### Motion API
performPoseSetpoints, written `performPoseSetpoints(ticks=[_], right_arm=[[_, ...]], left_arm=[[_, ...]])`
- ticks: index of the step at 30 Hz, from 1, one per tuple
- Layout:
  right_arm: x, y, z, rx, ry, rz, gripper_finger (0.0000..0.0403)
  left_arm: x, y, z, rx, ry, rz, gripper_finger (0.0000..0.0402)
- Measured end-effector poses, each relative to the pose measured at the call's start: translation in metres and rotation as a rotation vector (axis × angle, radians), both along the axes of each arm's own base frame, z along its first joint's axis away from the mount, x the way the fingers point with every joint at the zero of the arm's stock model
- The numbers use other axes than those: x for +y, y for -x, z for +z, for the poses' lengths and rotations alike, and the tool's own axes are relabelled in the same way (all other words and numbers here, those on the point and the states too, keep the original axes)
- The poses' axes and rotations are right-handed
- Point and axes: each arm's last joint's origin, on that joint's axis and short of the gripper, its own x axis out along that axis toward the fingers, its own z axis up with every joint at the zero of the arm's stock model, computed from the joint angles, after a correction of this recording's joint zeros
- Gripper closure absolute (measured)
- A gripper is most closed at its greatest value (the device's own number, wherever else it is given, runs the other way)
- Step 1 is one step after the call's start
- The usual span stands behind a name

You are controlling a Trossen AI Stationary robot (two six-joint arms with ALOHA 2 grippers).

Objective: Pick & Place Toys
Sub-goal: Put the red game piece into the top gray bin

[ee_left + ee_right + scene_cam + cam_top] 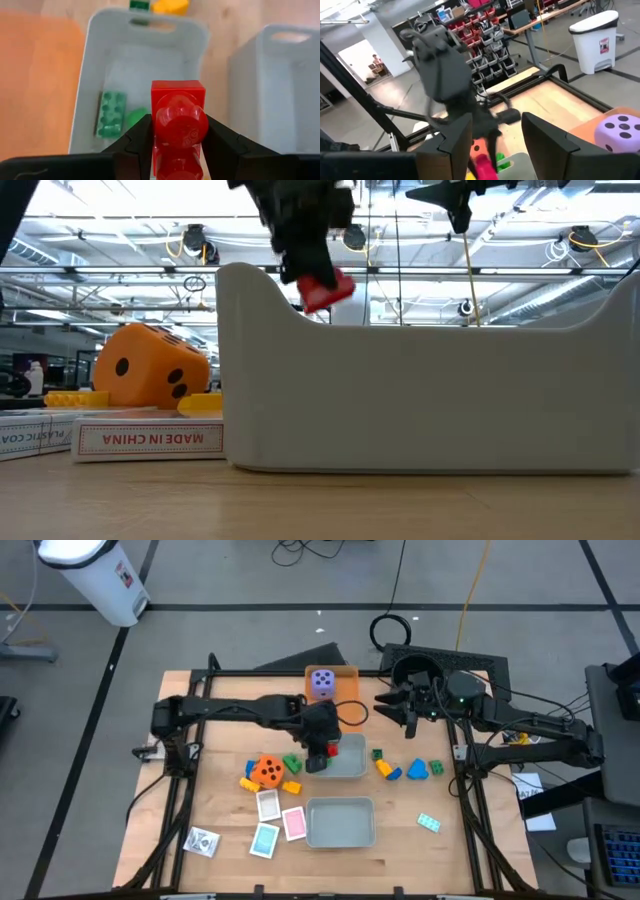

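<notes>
My left gripper (320, 752) is shut on a red brick (177, 107) and hangs over the far grey tray (352, 768). A green brick (110, 115) lies in that tray. The purple die (322, 683) sits on the flat orange tray (345, 673). The orange die (268, 770) stands left of the grey tray among yellow, blue and green bricks. White, pink and teal cards (280, 822) lie flat nearer the front. My right gripper (395, 710) hovers open at the far right, nothing between its fingers (455, 137). My left gripper pinches the red brick's two long sides (156, 125) between its two fingers (135, 145). The fingers slant down from the table's left and lie along the brick, whose far end sticks out past them. The brick (325, 288) hangs tilted, clear above the tray's wall.
A second grey tray (340, 822) stands near the front. Green, yellow and blue bricks (405, 768) lie right of the far tray, a teal piece (428, 823) nearer the front right, a small packet (202, 841) at the front left. A card box (150, 440) lies beside the near tray.
</notes>
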Motion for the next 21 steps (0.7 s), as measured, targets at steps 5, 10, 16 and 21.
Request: performPoseSetpoints(ticks=[5, 10, 16, 21], right_arm=[[0.000, 0.000, -0.004, 0.040, -0.011, -0.001, 0.0238], [0.000, 0.001, -0.007, 0.072, -0.020, -0.003, 0.0238], [0.000, 0.001, -0.008, 0.082, -0.020, -0.006, 0.0238], [-0.001, 0.001, -0.008, 0.085, -0.006, -0.055, 0.0238]], left_arm=[[0.014, -0.005, -0.024, 0.106, -0.068, 0.032, 0.0269], [0.024, -0.008, -0.038, 0.156, -0.083, 0.046, 0.0258], [0.031, -0.011, -0.053, 0.200, -0.085, 0.028, 0.0261], [0.031, -0.012, -0.053, 0.188, -0.095, 0.010, 0.0263]])
